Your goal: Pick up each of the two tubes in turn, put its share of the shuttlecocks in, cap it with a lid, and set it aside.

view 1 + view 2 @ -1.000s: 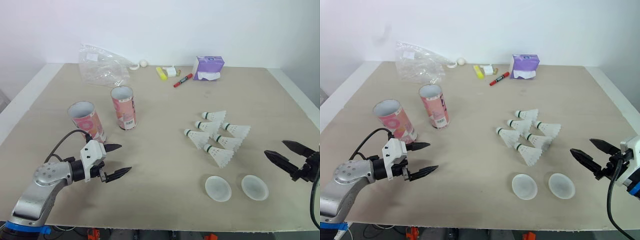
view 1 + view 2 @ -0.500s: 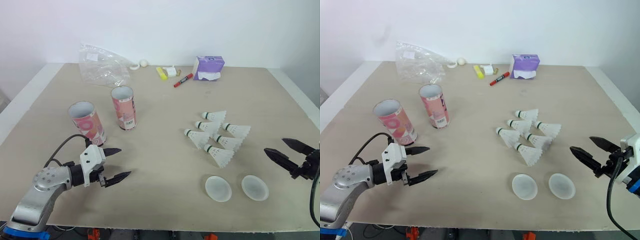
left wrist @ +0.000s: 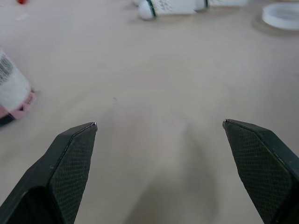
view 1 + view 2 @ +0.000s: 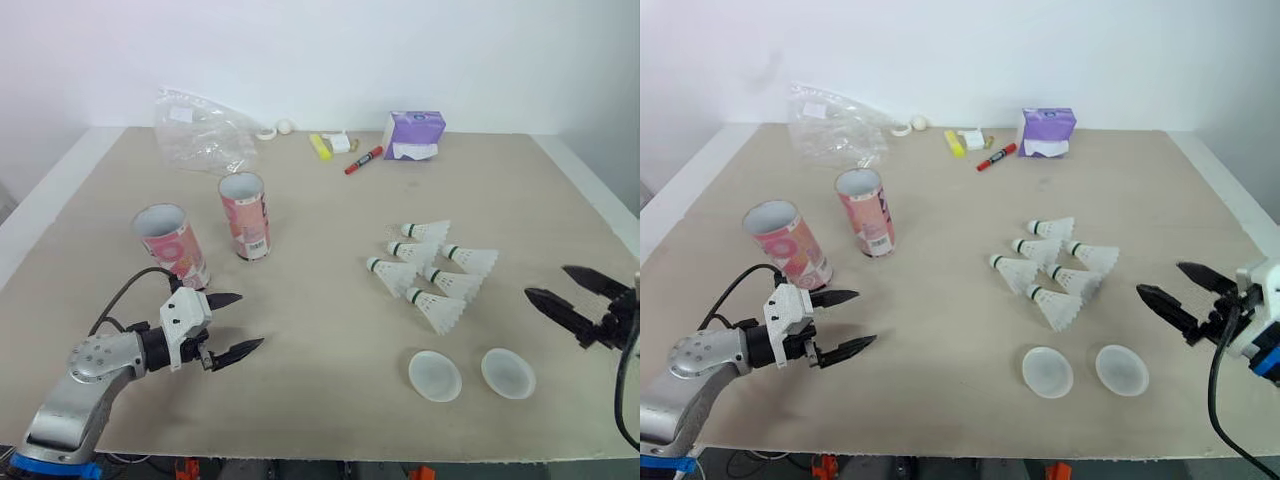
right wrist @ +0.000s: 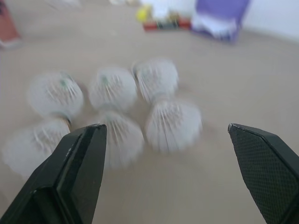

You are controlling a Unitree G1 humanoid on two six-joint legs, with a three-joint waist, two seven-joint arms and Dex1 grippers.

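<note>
Left claw (image 4: pixel 246 321), spread, has the nearer tube (image 4: pixel 176 250) at eleven o'clock; right claw (image 4: pixel 547 281), spread, shuttlecocks (image 4: pixel 441 312) at nine.

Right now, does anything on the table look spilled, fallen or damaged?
Nothing stands out. The two pink cardboard tubes stand upright and open, the white feather shuttlecocks lie in one tidy cluster, and the two translucent round lids lie flat.

Shuttlecocks (image 5: pixel 112 87) blurred, tube (image 3: pixel 11 89) cut off at edge
</note>
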